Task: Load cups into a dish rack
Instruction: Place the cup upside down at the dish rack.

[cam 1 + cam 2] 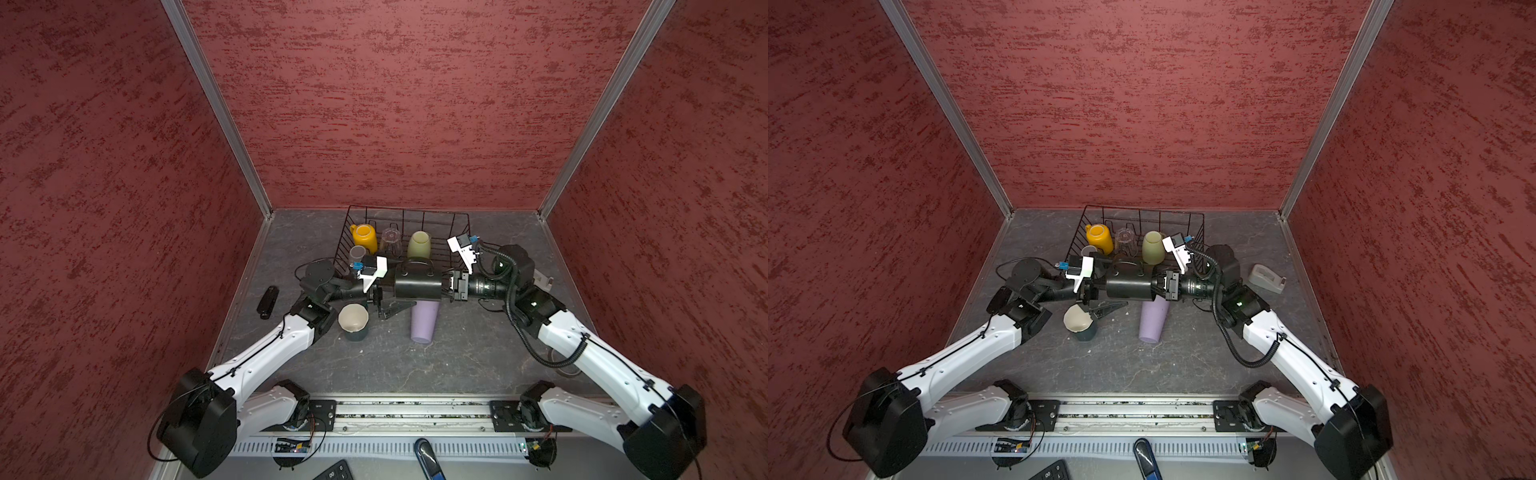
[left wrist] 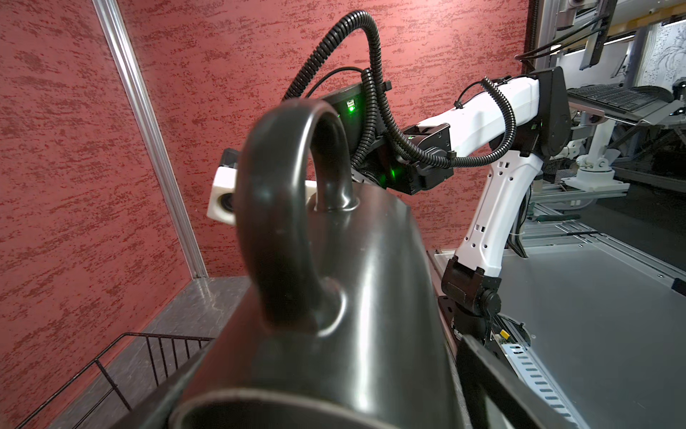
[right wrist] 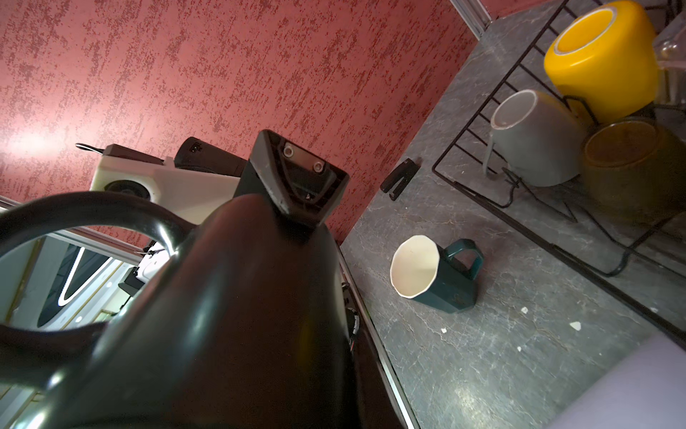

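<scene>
black mug [image 1: 417, 286] hung sideways at the dish rack's [image 1: 409, 210] near edge; my right hand [image 1: 449, 286] pinched its right end, my left hand [image 1: 384, 293] straddled its left end, grip unclear.

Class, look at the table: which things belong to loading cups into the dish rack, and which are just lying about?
For the job: dish rack, yellow mug, clear glass, pale green mug, grey mug, amber glass, black mug, teal mug, lilac tumbler.

Lying about: black stapler, tape dispenser.
</scene>
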`<state>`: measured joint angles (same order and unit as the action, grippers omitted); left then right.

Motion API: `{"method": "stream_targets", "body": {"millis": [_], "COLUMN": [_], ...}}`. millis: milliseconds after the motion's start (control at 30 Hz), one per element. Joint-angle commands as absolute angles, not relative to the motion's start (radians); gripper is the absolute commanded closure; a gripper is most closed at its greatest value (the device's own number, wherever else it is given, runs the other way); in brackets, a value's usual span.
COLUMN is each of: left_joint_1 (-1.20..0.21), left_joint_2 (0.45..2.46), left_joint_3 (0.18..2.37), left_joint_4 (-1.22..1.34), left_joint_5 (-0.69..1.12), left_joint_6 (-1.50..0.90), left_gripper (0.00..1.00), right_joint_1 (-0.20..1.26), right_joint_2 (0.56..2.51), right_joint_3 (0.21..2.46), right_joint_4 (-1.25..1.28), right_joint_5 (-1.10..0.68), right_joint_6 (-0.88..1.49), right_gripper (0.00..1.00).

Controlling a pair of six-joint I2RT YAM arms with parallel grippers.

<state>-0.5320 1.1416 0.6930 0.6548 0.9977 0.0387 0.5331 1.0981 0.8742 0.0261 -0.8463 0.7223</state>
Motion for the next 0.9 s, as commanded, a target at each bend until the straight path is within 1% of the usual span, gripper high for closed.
{"method": "stream_targets", "body": {"millis": [0,600,767,867], "left_joint_1": [-0.548,-0.569,-0.572,-0.572], "left_joint_2": [1.153,1.179,1.181,1.181], "left_joint_3": [0.716,0.734,0.741,0.744], "left_joint_4": [0.660,0.674,0.675,0.675], "left_joint_5": [1.041,1.080,1.081,1.081], "left_joint_6": [0.033,0.030,0.026,0.020], "left_gripper": [0.04,0.16,0.21,0.26], "right_joint_1": [0.547,0.569,0.572,0.574], "right_joint_2": [1.097,1.141,1.150,1.154], "right_joint_3": [0.888,0.881,0.874,0.871], "right_joint_4": [0.163,0.231,0.259,0.270], "right_joint_5": [-0.858,-0.852,-0.855,-0.857], "right_joint_6": [0.746,0.770,0.785,0.794], "right_gripper": [1.00,1.00,1.00,1.00]}}
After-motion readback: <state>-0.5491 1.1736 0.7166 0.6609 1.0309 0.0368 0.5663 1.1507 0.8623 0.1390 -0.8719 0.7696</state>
